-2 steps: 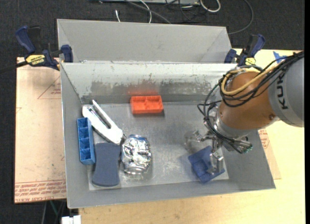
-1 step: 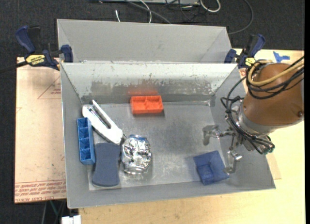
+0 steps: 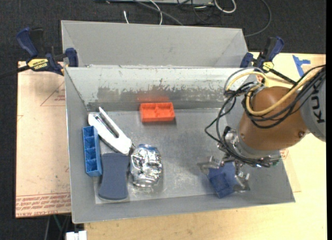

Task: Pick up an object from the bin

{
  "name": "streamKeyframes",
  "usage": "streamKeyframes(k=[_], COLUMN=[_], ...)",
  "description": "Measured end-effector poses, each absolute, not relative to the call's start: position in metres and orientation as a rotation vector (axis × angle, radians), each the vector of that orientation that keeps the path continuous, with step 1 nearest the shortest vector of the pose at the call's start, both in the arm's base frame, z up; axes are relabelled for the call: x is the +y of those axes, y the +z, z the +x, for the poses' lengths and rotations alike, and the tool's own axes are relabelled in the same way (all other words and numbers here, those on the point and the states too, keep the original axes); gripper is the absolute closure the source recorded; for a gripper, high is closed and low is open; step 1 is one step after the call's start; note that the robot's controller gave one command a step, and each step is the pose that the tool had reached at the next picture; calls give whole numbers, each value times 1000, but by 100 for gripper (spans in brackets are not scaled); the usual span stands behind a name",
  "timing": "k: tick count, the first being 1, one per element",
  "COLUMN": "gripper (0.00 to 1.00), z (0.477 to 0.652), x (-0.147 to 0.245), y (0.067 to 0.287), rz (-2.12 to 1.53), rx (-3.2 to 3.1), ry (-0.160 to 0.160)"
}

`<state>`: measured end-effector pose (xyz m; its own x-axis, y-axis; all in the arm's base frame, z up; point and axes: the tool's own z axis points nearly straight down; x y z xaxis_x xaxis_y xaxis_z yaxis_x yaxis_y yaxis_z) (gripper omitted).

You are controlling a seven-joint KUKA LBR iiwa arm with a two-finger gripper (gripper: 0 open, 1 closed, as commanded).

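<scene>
My gripper [image 3: 226, 174] is low in the bin's front right corner, under the arm's brown dome. Its two fingers stand apart, one at the left [image 3: 209, 165] and one at the right [image 3: 243, 181]. A small dark blue crumpled thing [image 3: 222, 183] lies on the bin floor between them and pokes out toward the front. The gripper is open around it, and its upper part is hidden by the wrist.
A crumpled silver foil ball [image 3: 146, 166] lies front centre, beside a blue-grey pad [image 3: 113, 176]. A blue ribbed tray [image 3: 91, 150] and a white flat tool [image 3: 110, 132] lie at the left. An orange brick [image 3: 156, 112] sits by the back wall.
</scene>
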<state>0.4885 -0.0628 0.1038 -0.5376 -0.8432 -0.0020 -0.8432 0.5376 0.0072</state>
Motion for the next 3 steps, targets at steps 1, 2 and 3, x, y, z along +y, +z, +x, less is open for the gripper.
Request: streamKeyframes(k=[1,2,3], gripper=[0,100,100], z=[491,501,501], x=[-74,-68,-68], y=[100,70,70], rz=[1469,1948,1948], rx=[-2788,-2476,-2477], ry=[1,-9,-9])
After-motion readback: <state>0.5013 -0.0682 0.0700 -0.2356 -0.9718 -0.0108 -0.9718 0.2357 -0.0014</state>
